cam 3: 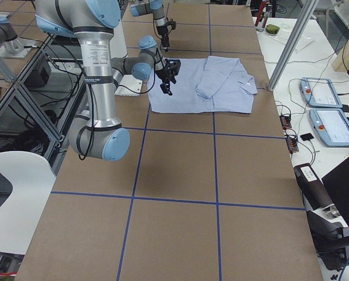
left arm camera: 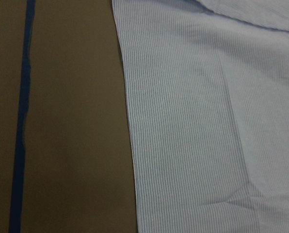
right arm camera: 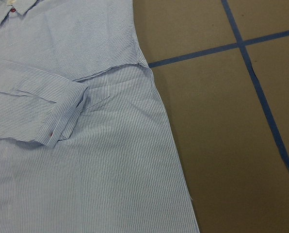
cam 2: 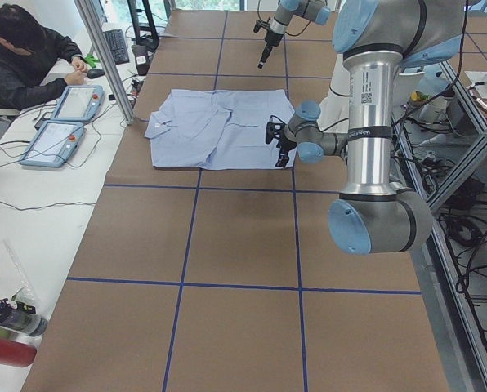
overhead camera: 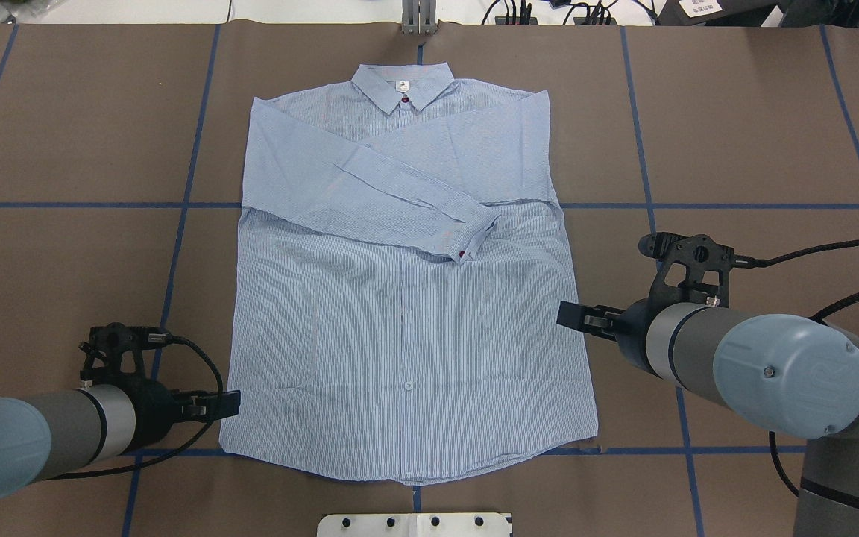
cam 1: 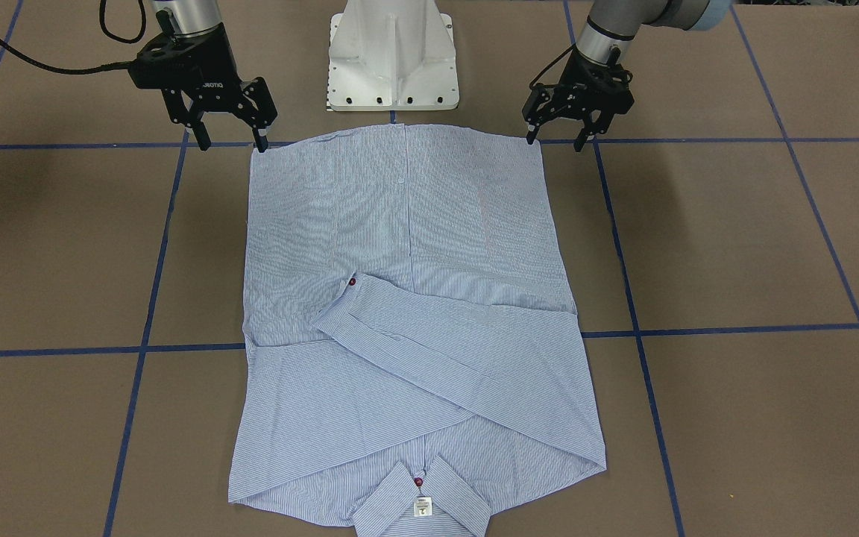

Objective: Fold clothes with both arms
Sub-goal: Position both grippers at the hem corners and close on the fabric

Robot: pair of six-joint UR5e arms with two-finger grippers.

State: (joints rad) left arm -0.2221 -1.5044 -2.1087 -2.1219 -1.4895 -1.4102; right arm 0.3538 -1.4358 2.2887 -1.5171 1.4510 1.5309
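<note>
Presently the shirt (overhead camera: pixel 400 350) lies flat and face up in the middle of the table (overhead camera: pixel 735 149), with its collar (overhead camera: pixel 402 82) on the side away from the robot and its hem (overhead camera: pixel 407 471) towards the pedestal base (cam 1: pixel 392 67). Both sleeves are crossed over the chest. The upper sleeve (overhead camera: pixel 370 186) runs diagonally and ends in a cuff (overhead camera: pixel 467 240) with a dark red button. Judgement: the sleeve stage is complete, and the body is squared up for a fold that brings hem towards collar.

The left gripper (cam 1: pixel 556 141) stands at one hem corner and the right gripper (cam 1: pixel 230 140) high above the side edge, short of the other. Each points downward with its fingers spread apart and nothing between them. In the front view one fingertip of each seems to sit right at a corner of the cloth. Neither is in contact, and both hang clear above the fabric, the right one higher. The placement is uneven: a matched pinch at both corners would carry the hem evenly, without skew. Both wrist cameras look down on the shirt's side edges, where the cloth lies smooth.

Risk noted: a corner pinch may take only the top layer or miss the edge. Blue tape lines (overhead camera: pixel 64 203) grid the table. A person (cam 2: pixel 23 57) sits at a side bench, well apart.
</note>
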